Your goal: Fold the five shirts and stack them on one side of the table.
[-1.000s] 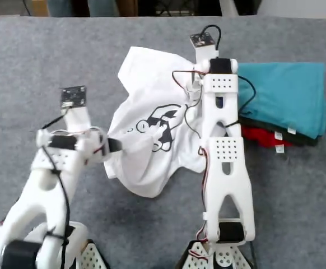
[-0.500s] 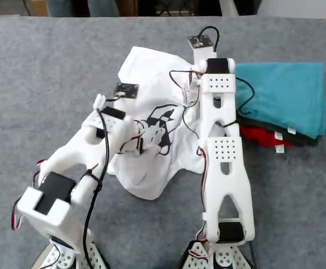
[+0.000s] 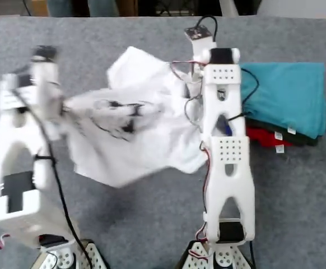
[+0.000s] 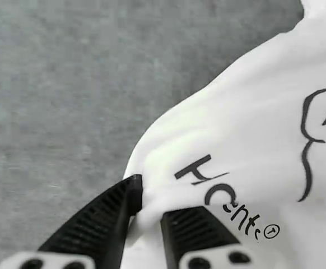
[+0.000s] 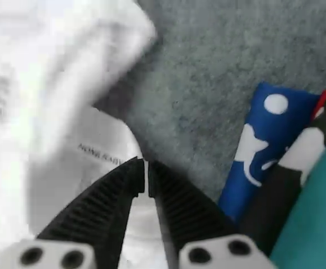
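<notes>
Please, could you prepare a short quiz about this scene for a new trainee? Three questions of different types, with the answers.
1. True or false: the left gripper is shut on the white shirt.
2. Which colour lies on top of the folded stack? A red, B teal, C white.
3. Fill in: the cover of the table is ____ in colour.
Key: 1 true; 2 B; 3 grey.

A brown wooden piece (image 3: 127, 7) and a black wire frame (image 3: 177, 7) stand at the back.
</notes>
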